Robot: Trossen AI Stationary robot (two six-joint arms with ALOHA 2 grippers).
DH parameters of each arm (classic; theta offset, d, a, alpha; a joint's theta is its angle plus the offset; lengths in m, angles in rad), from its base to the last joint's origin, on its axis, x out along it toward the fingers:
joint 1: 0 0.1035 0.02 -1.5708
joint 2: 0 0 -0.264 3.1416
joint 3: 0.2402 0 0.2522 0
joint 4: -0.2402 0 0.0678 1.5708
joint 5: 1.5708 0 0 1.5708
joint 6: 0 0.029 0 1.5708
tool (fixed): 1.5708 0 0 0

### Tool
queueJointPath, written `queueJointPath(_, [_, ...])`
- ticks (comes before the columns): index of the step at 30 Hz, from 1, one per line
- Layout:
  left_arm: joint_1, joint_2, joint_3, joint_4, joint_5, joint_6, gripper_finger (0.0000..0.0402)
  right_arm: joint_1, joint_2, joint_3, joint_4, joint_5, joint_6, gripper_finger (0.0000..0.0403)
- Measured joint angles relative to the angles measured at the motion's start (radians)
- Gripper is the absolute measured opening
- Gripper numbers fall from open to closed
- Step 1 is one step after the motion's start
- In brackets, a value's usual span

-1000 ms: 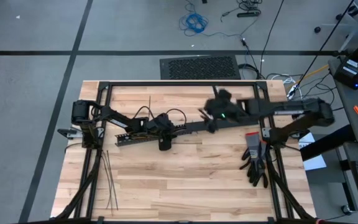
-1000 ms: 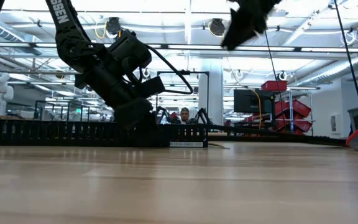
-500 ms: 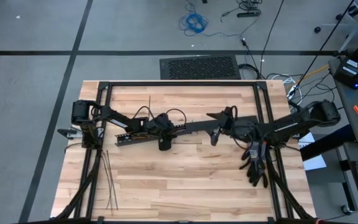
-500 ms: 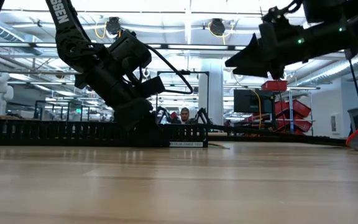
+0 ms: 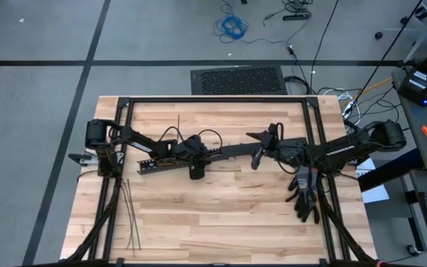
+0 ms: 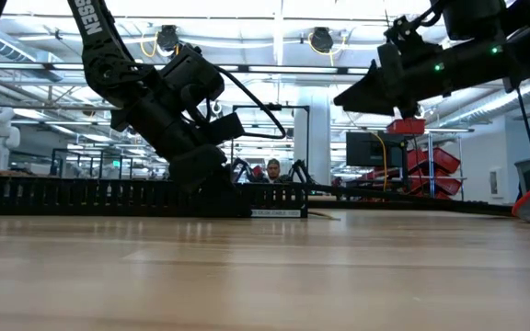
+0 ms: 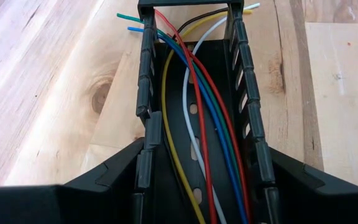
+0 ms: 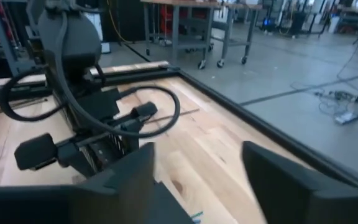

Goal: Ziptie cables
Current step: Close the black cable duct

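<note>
Right claw point(image 5: 261, 146) lower, fingertips unclear

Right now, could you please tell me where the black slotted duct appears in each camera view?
High view: the black duct lies slantwise on the table, left of centre.
Low view: a long low bar on the table at the left.
Left wrist view: it runs down the picture's centre, with the coloured wires inside.
Right wrist view: I cannot make it out.
Shared landmark: the left pincer, clamped across the duct.
</note>
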Motion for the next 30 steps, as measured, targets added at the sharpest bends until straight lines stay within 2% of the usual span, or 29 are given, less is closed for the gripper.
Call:
queueJointPath(6, [0.0,0.0,0.0,0.001,0.0,0.0,0.0251,0.0,0.0,0.0,0.016,-0.006,-0.082,0.0056])
queueJointPath(8, [0.0,0.0,0.0,0.001,0.0,-0.001,0.0251,0.0,0.0,0.0,0.006,-0.02,-0.111,0.0015])
queueJointPath(16, [0.0,0.0,0.0,0.002,0.0,-0.001,0.0251,-0.007,0.0,0.0,0.002,-0.03,-0.173,0.0036])
queueJointPath(20, [0.0,0.0,0.0,0.002,0.0,-0.001,0.0251,-0.006,0.0,0.0,0.051,0.013,-0.267,0.0024])
queueJointPath(23, [0.0,0.0,0.0,0.003,0.0,-0.001,0.0251,-0.006,0.0,0.0,0.09,0.007,-0.298,0.001])
queueJointPath(30, [0.0,0.0,0.0,0.003,0.0,-0.001,0.0251,-0.007,0.0,0.0,0.109,-0.025,-0.273,0.0])
